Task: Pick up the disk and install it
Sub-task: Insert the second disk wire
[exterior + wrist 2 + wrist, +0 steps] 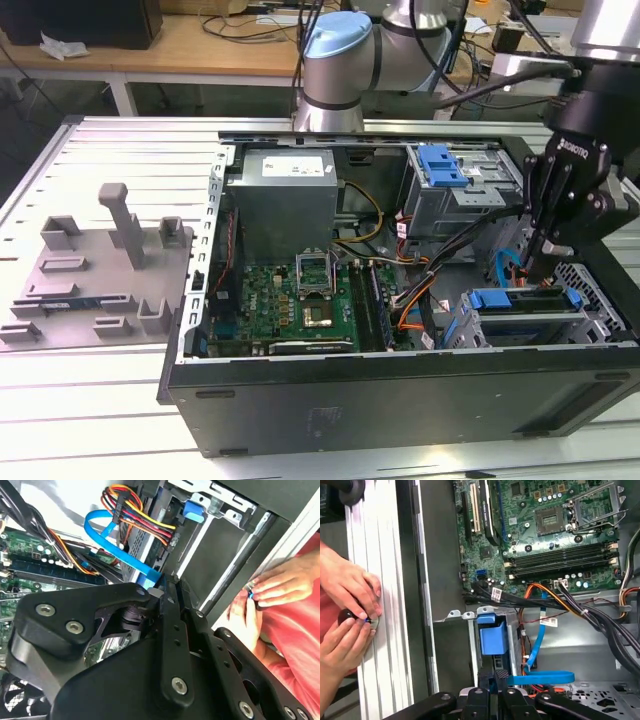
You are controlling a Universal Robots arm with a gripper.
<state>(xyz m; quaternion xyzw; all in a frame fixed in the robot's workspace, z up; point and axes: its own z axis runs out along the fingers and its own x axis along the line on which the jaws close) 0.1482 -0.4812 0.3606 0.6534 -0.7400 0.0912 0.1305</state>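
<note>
The disk (528,322) lies flat in a drive bay in the open computer case, at the corner on the exterior view's right, its silver body framed by the blue bracket (520,298). In the first wrist view the bracket's blue end (493,636) shows in the metal bay. My gripper (540,268) points down just above that bracket, fingers closed with something thin between them. The black fingertips (486,676) sit close to the blue end in the first wrist view, and the gripper (167,587) shows in the second wrist view beside a blue flat cable (107,535).
A grey power supply box (285,200) and the green motherboard (300,300) lie inside the case. A small blue clip (440,165) tops the upper drive cage. Cable bundles (560,597) run near the bay. A person's hands (347,605) work beside the case wall. A grey fixture (100,265) rests on the exterior view's left.
</note>
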